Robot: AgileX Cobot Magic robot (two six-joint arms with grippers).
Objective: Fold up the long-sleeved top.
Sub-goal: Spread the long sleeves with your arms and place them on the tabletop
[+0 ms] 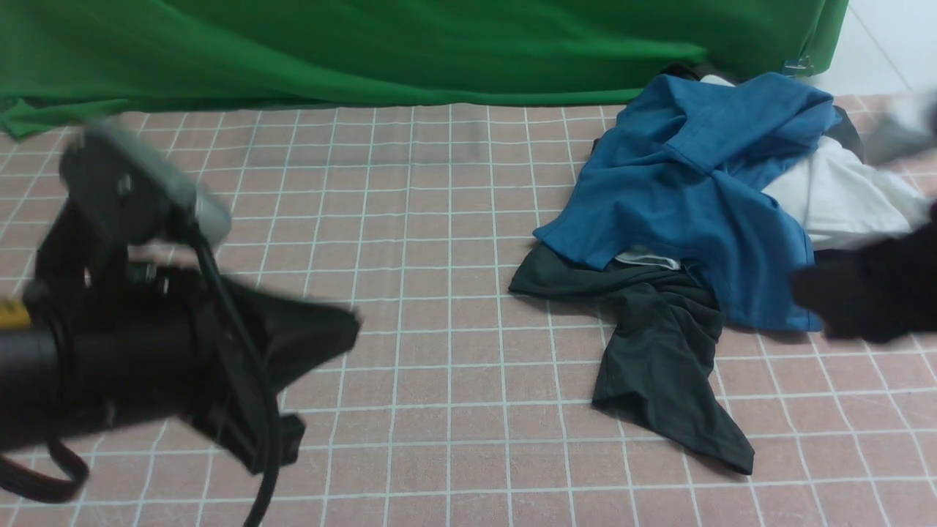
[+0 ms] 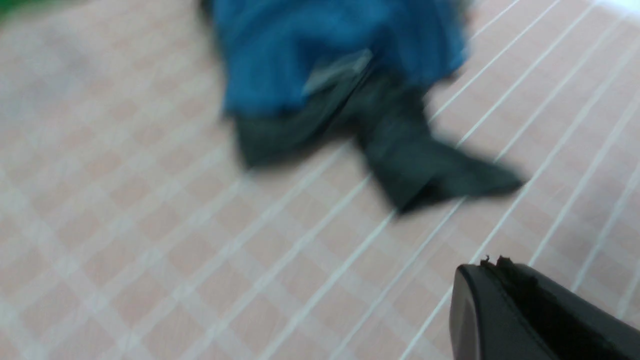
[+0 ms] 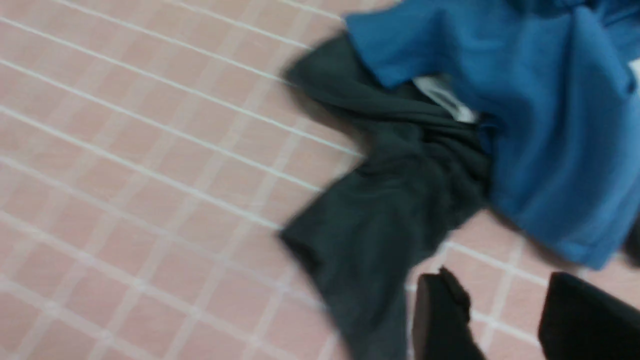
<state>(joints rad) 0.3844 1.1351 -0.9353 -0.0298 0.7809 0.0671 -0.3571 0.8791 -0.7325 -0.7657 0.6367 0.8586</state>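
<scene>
**Bench** (image 1: 454,293): covered by a pink cloth with a white grid; a green fabric backdrop (image 1: 366,44) hangs along its far edge.


**Left end effector** (image 2: 492,262): jaws pressed together in the left wrist view, with a few dark threads at the tip. In the front view the black shape at this end is the gripper itself, with nothing held.

**Right end effector** (image 3: 500,295): two black fingers (image 3: 440,315) stand clearly apart with bare bench cloth between them and nothing held. It sits at the near right, just beside the hem of the blue shirt and the tail of the dark grey garment.

**Blue shirt, crumpled** (image 1: 695,190): far right of the bench, lying on top of the pile.

**Dark grey garment** (image 1: 659,351): partly under the blue shirt, with a pale strip at the overlap. One long flap trails toward the near edge.

**White garment** (image 1: 834,190): to the right of the blue shirt, touching it and partly covered by it.
</scene>
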